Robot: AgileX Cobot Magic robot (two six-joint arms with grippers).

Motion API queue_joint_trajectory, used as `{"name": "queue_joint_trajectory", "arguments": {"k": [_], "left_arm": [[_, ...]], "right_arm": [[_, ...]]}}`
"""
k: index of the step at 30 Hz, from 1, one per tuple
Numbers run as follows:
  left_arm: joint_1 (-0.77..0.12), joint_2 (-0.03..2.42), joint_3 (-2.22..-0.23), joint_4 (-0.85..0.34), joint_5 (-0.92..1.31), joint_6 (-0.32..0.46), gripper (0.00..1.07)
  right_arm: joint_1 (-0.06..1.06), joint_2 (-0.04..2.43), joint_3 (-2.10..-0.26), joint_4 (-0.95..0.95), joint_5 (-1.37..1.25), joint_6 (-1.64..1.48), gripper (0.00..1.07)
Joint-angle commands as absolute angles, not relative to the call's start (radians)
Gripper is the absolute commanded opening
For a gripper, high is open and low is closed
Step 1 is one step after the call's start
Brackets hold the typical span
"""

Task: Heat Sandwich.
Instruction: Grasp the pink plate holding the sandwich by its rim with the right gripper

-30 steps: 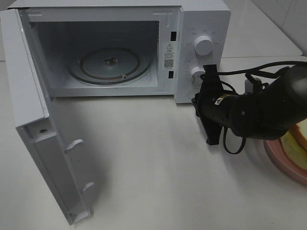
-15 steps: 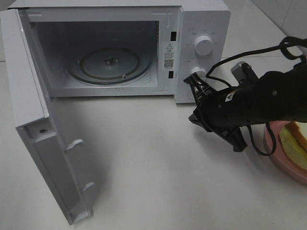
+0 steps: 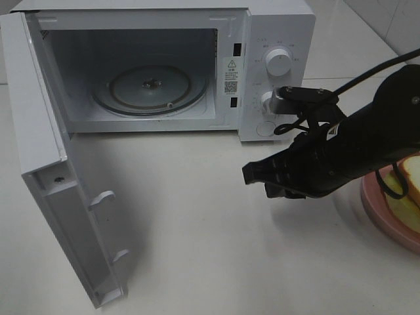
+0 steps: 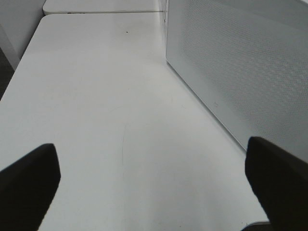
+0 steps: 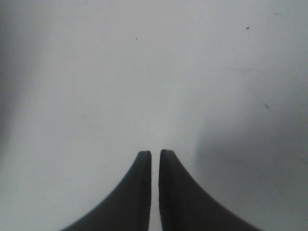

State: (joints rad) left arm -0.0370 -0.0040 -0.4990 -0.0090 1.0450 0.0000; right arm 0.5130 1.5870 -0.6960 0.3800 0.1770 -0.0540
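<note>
The sandwich [image 3: 409,182], white bread with tan crust and yellow-green filling, lies on a pink plate [image 3: 379,218] at the right edge of the exterior view, cut off by the frame. My right gripper [image 3: 254,174] hovers over the table left of the plate and in front of the microwave's control panel, fingers pointing left. In the right wrist view, the right gripper [image 5: 155,155] shows only a thin slit between its fingertips, with nothing in it and bare table beyond. My left gripper [image 4: 154,190] stands wide open and empty over bare table.
A white microwave [image 3: 275,33] stands at the back with its door [image 3: 46,164] swung open to the left and a glass turntable [image 3: 151,88] inside. A perforated white panel [image 4: 240,62] of the microwave rises close beside the left gripper. Cables loop off the right arm.
The right arm has pulled back from the microwave's knobs and turned, its fingers now pointing left and lower over the table. More of the sandwich shows. The left gripper has not moved.
</note>
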Motion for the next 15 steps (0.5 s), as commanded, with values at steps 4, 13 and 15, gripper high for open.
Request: {"name": "queue_joint_trajectory", "arguments": {"k": [4,13,15], "left_arm": [[-0.035,-0.033,-0.496,-0.012,1.038,-0.005,1.01],[-0.035,-0.033,-0.496,-0.012,1.038,-0.005,1.01],[-0.035,-0.033,-0.496,-0.012,1.038,-0.005,1.01]], "right_arm": [[0.516,1.536,-0.696,0.318,0.355,-0.187,0.13],[0.490,1.458,-0.724,0.143,0.594,-0.162,0.16],[0.482,1.450,-0.727,0.135,0.605,-0.151,0.17]]}}
